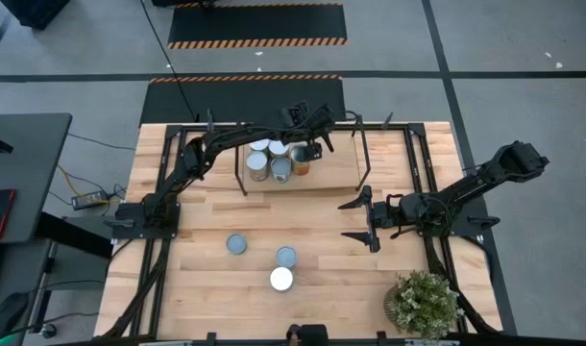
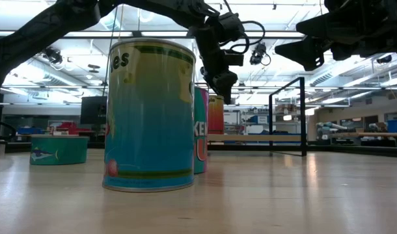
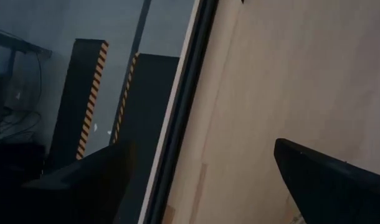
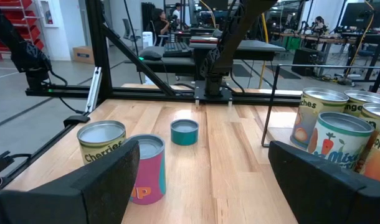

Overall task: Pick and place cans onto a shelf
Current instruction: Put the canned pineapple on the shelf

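The shelf sits at twelve o'clock on the table, a light board inside thin black rods. Five cans cluster on its left half, touching or nearly so. The left gripper hangs over the shelf just at three o'clock of that cluster, its fingers spread wide and holding nothing; the wrist view shows only board, a black rail and floor mat between them.

Three more cans stand on the table toward six o'clock: a blue-grey-topped can at about seven o'clock of centre, another blue-grey one beside it, and a white-topped can just below that.

The right gripper hovers above the table at three o'clock of centre, pointing toward nine, fingers parted and empty. A plant stands at five o'clock.
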You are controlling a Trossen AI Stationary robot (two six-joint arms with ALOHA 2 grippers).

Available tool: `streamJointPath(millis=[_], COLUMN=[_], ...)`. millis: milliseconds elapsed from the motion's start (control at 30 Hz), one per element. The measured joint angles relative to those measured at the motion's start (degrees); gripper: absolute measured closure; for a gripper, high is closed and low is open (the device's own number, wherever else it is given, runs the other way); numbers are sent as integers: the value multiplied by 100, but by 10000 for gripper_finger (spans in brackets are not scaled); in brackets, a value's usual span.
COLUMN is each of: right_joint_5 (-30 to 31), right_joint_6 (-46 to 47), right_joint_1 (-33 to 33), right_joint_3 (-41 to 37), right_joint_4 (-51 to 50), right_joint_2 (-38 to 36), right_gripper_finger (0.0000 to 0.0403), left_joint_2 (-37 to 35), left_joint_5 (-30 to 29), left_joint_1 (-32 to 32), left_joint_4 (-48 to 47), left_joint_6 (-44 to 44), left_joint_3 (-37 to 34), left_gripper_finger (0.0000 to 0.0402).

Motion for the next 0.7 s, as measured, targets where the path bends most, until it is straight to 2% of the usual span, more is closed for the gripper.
streamJointPath(millis=[133,267,400,567,700], right_joint_5=[0,0,0,0,0], right_joint_6=[0,0,2,17,42], right_joint_1=[0,0,0,-2,-2], right_joint_3=[0,0,0,0,0], right_joint_4=[0,0,2,2,2], right_joint_2=[0,0,-2,-1,-2], right_gripper_finger=[39,39,39,39,39], left_joint_2=[4,-5,-115,-122,-110], left_joint_5=[519,668,1100,1015,324], left_joint_1=[-62,-269,-510,-729,-732], left_joint_4=[-490,-772,-1078,-1690,-1849], left_joint_6=[332,629,1092,1311,1301], left_joint_3=[301,589,533,517,359], left_gripper_finger=[12,12,12,12,12])
